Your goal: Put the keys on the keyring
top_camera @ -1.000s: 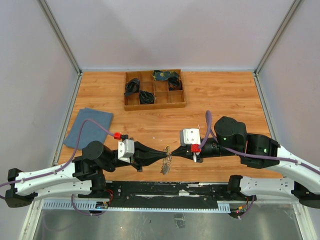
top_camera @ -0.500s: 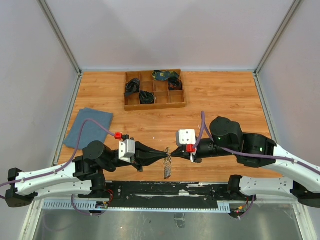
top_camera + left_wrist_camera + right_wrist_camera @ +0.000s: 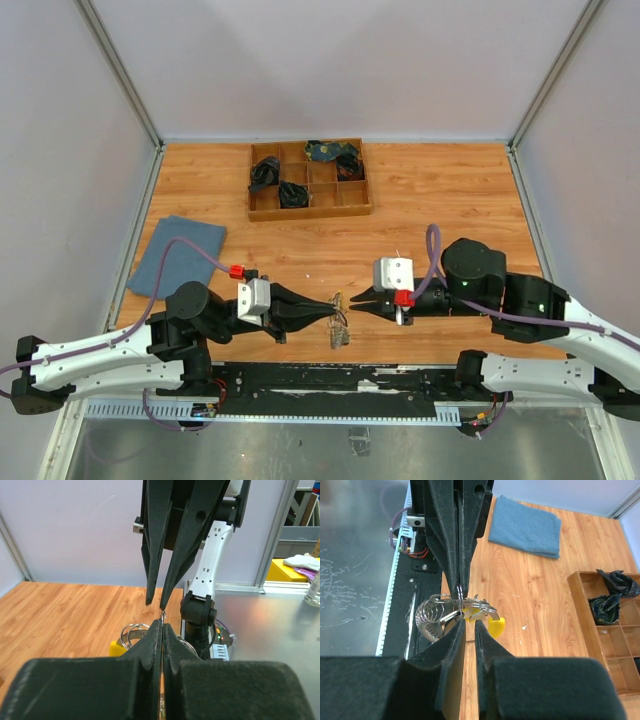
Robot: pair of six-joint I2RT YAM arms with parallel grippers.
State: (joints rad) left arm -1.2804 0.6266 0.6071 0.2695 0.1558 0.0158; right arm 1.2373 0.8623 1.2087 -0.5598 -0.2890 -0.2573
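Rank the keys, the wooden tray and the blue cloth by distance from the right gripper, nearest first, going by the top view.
1. keys: just left of the right gripper, hanging slightly nearer the bases.
2. wooden tray: centre, far side.
3. blue cloth: far left.

White arms [image 3: 90, 362], black tools [image 3: 333, 312], seemingly red plugs [image 3: 235, 271].

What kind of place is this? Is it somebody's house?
Probably a robot lab's test booth, not a house: a left arm and right arm bolted at a wooden table's edge, plain grey walls around it, and a compartment tray.
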